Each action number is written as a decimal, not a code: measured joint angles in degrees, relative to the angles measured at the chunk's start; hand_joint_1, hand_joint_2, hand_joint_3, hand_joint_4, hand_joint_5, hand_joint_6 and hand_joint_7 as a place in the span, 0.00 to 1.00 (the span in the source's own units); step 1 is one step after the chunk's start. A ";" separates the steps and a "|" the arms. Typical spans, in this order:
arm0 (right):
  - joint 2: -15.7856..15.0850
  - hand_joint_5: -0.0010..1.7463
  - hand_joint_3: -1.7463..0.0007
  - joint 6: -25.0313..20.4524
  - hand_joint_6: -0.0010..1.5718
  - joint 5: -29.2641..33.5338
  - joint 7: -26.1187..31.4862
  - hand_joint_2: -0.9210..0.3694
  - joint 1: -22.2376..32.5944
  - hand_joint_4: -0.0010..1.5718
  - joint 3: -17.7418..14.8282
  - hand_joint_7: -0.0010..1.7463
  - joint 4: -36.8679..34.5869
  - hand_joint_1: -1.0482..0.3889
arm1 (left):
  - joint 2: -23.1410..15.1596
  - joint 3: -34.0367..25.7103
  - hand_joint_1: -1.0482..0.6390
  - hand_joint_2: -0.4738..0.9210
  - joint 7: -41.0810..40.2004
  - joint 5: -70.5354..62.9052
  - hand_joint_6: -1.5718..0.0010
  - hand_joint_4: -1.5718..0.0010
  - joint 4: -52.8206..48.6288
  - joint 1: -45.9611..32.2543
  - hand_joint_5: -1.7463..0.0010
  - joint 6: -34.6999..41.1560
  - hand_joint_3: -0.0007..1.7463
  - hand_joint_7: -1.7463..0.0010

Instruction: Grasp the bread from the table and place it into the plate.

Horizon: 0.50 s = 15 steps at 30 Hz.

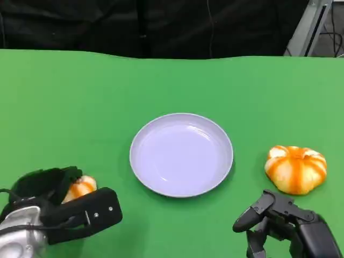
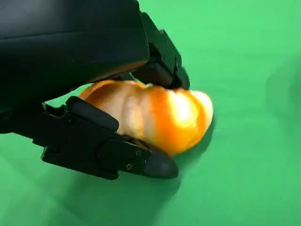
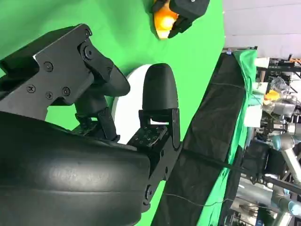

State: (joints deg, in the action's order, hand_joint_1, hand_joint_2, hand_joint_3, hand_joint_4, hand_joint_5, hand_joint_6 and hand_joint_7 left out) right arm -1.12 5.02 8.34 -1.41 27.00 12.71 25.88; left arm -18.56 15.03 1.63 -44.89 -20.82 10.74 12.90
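From my head camera, my left hand is closing around a small orange-and-white bread roll at the near left of the green table, the round pale lavender plate sits in the middle holding nothing, and a second, pumpkin-shaped orange-glazed bun lies to its right, just beyond my right hand. My left wrist camera shows black fingers closing on both sides of the roll, which rests on the cloth. My right wrist camera shows my right hand's fingers nearly closed and holding nothing, the plate's white edge behind them.

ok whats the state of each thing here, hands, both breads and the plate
left hand: fingers closing around the left bread
left bread: being gripped, resting on the table
right hand: fingers nearly closed, holding nothing
right bread: lying on the table, untouched
plate: upright, nothing in it
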 measured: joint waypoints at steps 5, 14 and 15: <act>0.00 0.96 0.32 0.00 0.45 0.26 0.01 0.33 -0.06 0.45 0.02 0.77 0.00 0.75 | -0.70 -0.90 0.47 0.84 -5.71 2.87 0.52 0.48 0.74 -1.95 0.00 -4.87 0.39 0.23; -0.01 0.96 0.31 0.01 0.46 0.28 -0.01 0.34 -0.20 0.45 0.03 0.77 -0.06 0.75 | -0.28 -0.93 0.50 0.72 -37.50 1.67 0.61 0.48 -2.89 -5.53 0.00 -27.71 0.63 0.00; -0.01 0.96 0.31 0.01 0.46 0.28 -0.01 0.34 -0.22 0.45 0.03 0.77 -0.07 0.75 | -0.28 -0.77 0.50 0.72 -38.44 1.52 0.61 0.48 -3.42 -5.26 0.00 -28.74 0.63 0.00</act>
State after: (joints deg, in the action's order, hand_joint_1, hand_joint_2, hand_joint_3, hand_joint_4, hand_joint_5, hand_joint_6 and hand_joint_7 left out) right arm -1.13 5.03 8.62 -1.42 26.79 12.74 25.81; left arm -18.84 14.26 -36.81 -43.37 -24.24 5.48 -15.83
